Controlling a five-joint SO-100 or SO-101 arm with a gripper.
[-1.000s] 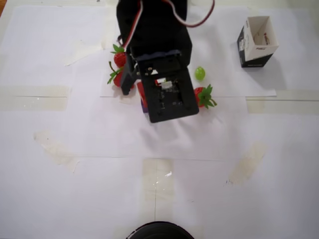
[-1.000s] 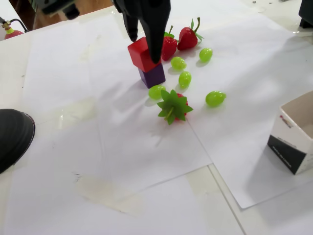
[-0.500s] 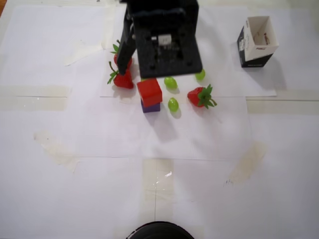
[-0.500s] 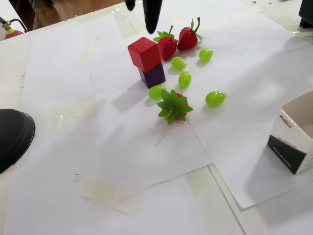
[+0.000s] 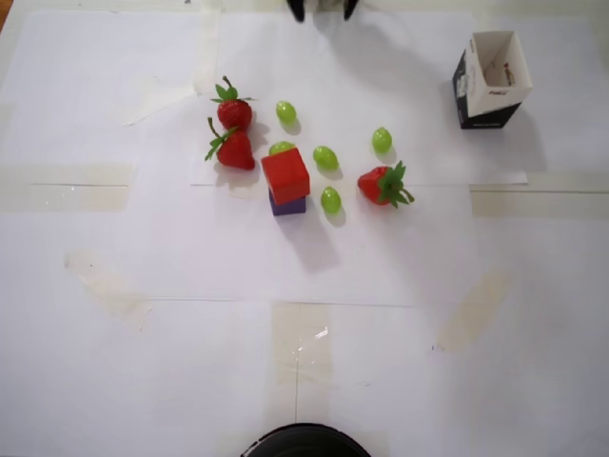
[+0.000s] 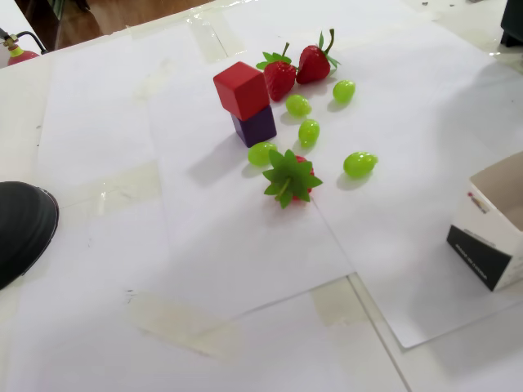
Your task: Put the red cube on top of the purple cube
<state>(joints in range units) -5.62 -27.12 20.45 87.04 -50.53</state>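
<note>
We see the red cube (image 5: 285,175) (image 6: 241,89) resting on the purple cube (image 5: 288,204) (image 6: 257,126), well clear of the jaws (only dark tips at the overhead view's top edge); whether they're open, we cannot tell.

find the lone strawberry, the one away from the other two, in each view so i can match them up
Overhead view: the lone strawberry lies right of centre in the upper half, leaves pointing right, right of the stacked cubes.
Fixed view: the same strawberry sits near the middle, leafy top facing the camera, below and right of the stack.
Shared landmark: the red cube resting on the purple cube.
</note>
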